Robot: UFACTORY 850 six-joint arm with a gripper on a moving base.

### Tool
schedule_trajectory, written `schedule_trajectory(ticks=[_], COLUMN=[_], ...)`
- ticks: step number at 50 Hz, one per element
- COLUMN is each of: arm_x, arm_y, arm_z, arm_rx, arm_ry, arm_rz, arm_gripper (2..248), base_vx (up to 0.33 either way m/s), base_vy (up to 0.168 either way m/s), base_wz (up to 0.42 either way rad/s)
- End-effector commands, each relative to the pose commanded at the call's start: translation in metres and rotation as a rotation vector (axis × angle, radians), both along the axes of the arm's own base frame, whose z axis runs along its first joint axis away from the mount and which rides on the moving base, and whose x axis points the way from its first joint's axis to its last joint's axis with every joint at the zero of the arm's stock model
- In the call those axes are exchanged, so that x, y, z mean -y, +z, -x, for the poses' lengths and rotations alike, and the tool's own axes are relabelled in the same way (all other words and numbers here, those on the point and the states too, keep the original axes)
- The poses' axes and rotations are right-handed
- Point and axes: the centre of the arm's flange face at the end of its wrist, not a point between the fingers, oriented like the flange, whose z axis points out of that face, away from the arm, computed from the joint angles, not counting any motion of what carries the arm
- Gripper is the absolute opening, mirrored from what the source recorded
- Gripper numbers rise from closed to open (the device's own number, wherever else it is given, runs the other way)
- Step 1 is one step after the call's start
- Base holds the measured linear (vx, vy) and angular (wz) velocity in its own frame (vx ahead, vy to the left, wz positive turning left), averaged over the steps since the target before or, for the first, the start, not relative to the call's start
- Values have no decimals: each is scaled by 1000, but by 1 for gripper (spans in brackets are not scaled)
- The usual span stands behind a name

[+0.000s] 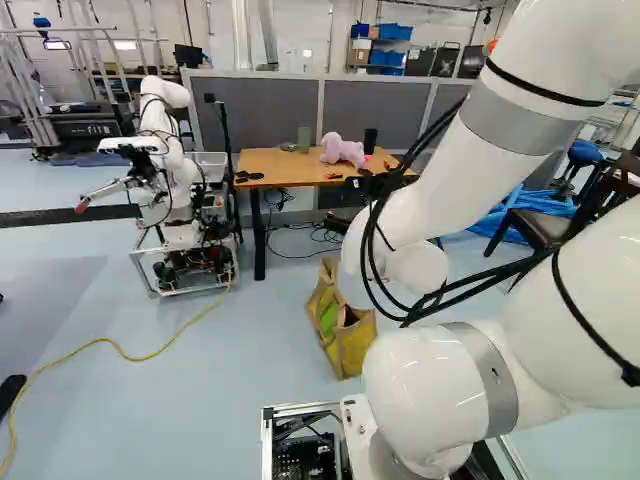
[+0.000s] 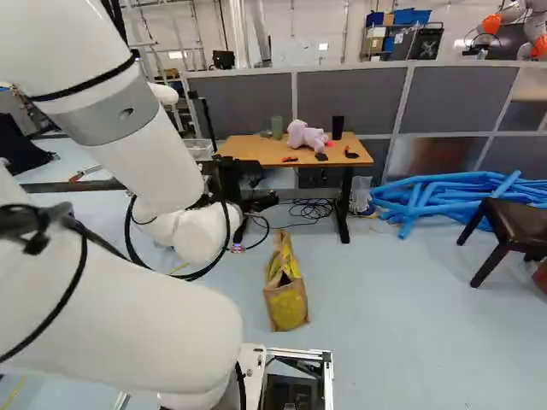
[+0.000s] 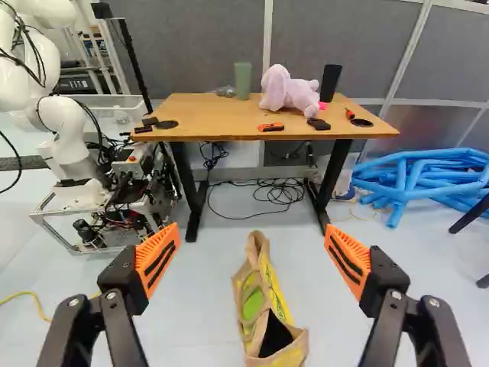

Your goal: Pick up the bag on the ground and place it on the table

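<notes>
The gripper (image 2: 249,203) is partly hidden by my arm in the right base view. In the wrist view the gripper (image 3: 252,243) has its orange-padded fingers wide apart, with nothing held. The tan, yellow and green bag (image 1: 340,325) stands on the floor, short of the table; the same bag (image 2: 286,299) shows right of my arm in the right base view. Seen from the wrist, the bag (image 3: 263,306) lies ahead and low, between the lines of the two fingers, its dark opening visible. The wooden table (image 3: 210,122) stands beyond it.
On the table are a pink plush toy (image 3: 289,90), a green cylinder (image 3: 243,80), a black cup (image 3: 330,82) and small tools. Cables (image 3: 267,195) lie underneath. Another robot (image 1: 175,180) stands left of the table; blue tubes (image 2: 444,195) and a dark chair (image 2: 508,231) are to its right.
</notes>
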Motion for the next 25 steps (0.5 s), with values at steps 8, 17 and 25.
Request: schedule_trajectory(ticks=[8,17,25], arm_x=[0,0,0], arm_y=[0,0,1], arm_z=[0,0,-7], arm_rx=[0,0,-3], arm_ry=[0,0,0], arm_rz=[0,0,0], arm_gripper=[247,247,247], base_vx=[151,154,127], base_vy=[3,1,3], base_wz=[-4,-4,-5])
